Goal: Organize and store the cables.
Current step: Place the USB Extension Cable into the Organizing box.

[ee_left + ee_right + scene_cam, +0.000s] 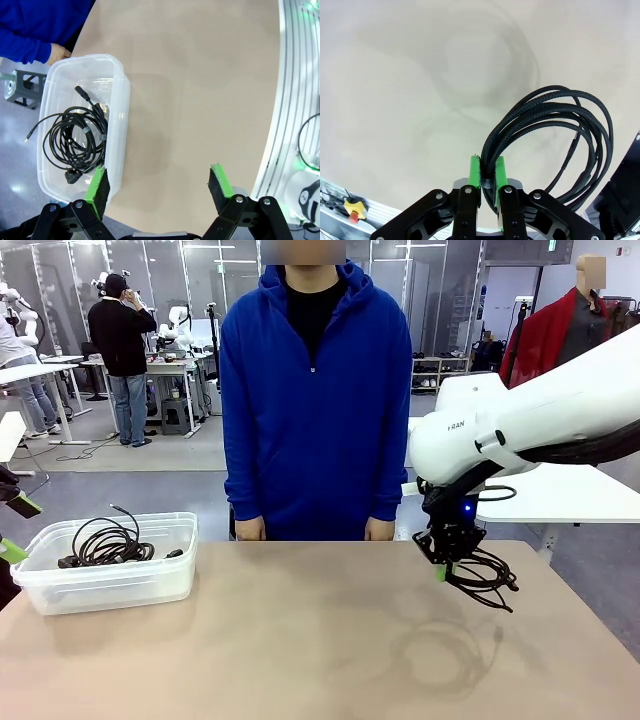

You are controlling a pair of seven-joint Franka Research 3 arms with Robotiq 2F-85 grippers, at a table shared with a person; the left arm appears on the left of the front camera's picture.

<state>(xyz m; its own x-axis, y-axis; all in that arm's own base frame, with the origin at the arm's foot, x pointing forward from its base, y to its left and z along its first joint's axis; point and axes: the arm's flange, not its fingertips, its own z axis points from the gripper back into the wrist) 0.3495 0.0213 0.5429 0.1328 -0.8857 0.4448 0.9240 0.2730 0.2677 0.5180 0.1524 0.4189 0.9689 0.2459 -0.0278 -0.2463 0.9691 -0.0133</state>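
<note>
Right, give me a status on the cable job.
Done: some coiled cables lie in the bin. In hand: the right gripper has its jaws shut on another coil, lifted above the table, far from the bin. Left: carrying that coil over and dropping it in. The left gripper is open by the bin.

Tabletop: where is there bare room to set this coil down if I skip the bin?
The table is bare from the clear bin at its left end across to the right gripper, which holds a coiled cable in the air. The bin already holds a cable bundle; the left gripper hangs open beside it.
</note>
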